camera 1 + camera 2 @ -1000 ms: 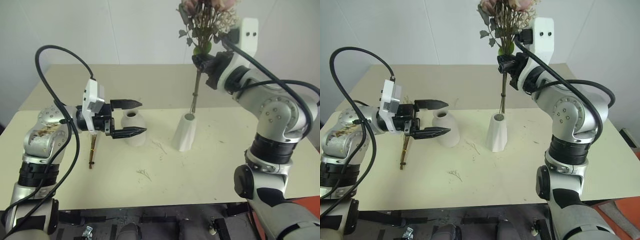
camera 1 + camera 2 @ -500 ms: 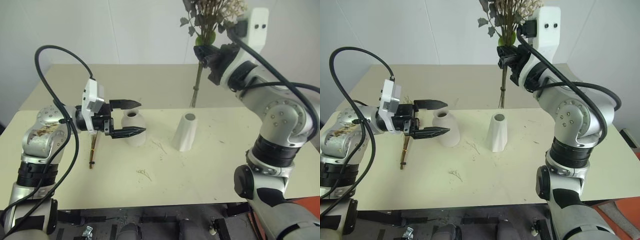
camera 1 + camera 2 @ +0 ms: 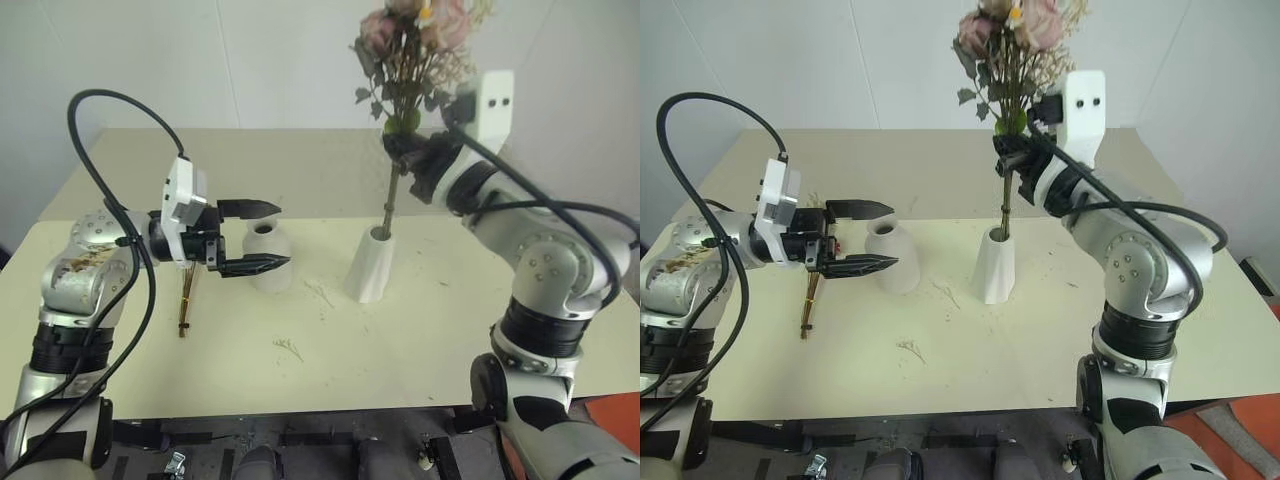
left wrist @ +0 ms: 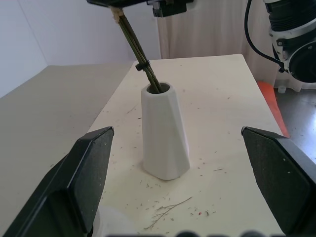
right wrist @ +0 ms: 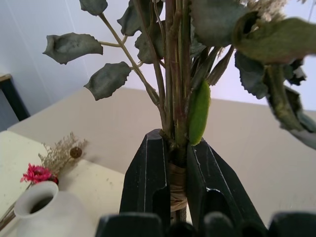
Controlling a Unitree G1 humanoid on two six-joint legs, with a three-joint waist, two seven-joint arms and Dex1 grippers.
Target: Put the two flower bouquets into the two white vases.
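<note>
Rose bouquet (image 3: 410, 60) upright — stems inside cone vase (image 3: 368, 265)

Two matte white vases: a tapered cone (image 3: 369, 268) at centre, a rounded bottle (image 3: 268, 255) left of it; two flower bouquets: pink-rose (image 3: 412, 60) upper right, magenta-daisy (image 3: 185, 303) at left

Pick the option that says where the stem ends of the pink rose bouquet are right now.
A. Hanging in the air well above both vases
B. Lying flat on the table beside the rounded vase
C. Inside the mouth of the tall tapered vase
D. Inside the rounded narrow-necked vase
C: the pink rose bouquet, gripped by the right hand, has its stems entering the mouth of the tall tapered vase.
</note>
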